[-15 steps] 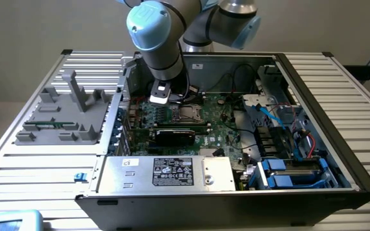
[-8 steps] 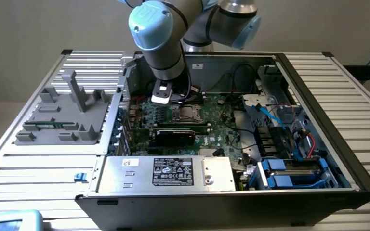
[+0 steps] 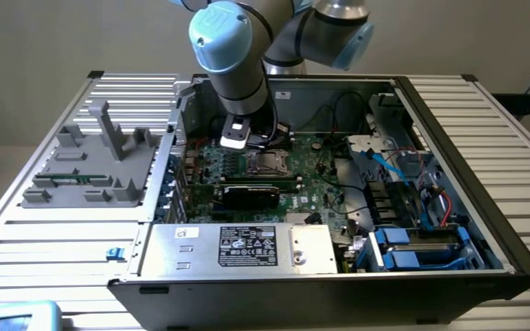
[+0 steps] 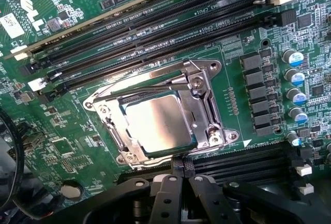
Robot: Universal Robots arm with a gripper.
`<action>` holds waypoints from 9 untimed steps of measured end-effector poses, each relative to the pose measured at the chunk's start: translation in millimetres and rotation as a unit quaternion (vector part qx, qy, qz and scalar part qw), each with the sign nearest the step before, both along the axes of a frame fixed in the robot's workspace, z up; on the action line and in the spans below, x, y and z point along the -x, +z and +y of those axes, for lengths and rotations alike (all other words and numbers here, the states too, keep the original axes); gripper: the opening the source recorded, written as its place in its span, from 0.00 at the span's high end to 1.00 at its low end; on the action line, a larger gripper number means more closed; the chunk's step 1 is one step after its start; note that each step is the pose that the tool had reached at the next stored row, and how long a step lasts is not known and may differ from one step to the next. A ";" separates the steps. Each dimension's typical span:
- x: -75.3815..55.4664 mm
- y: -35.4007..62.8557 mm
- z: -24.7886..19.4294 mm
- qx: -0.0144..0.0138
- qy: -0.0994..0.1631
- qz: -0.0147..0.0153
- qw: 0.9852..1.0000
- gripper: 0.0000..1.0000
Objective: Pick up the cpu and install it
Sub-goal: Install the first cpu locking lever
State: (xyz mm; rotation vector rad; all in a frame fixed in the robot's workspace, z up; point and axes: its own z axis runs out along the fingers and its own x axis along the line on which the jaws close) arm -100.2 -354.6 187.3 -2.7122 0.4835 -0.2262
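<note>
- Silvery-beige square metal-topped cpu (image 4: 161, 125) lies in the steel-framed socket (image 4: 207, 107), frame centre; black gripper (image 4: 178, 182), fingers together and empty, hovers beside it.
- Risk: a descending gripper could scrape the socket's unlatched frame.

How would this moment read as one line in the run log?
cpu: in motherboard socket | gripper: shut, empty, just above socket | computer case: open

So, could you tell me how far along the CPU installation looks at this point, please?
Done: the cpu already lies inside the motherboard socket, within its metal frame. In hand: nothing; the gripper is shut with empty jaws, hovering just beside the socket inside the computer case. Left: whether the socket's retention lever is latched cannot be told from these views.
</note>
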 end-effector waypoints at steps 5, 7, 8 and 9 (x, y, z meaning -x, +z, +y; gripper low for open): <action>-4.1 0.0 0.0 0.000 0.000 0.000 1.000 0.89; -6.4 0.0 0.0 0.000 0.000 0.000 1.000 0.89; -7.6 0.0 0.0 0.000 0.000 0.000 1.000 0.89; -8.8 0.0 0.0 0.000 0.000 0.000 1.000 0.89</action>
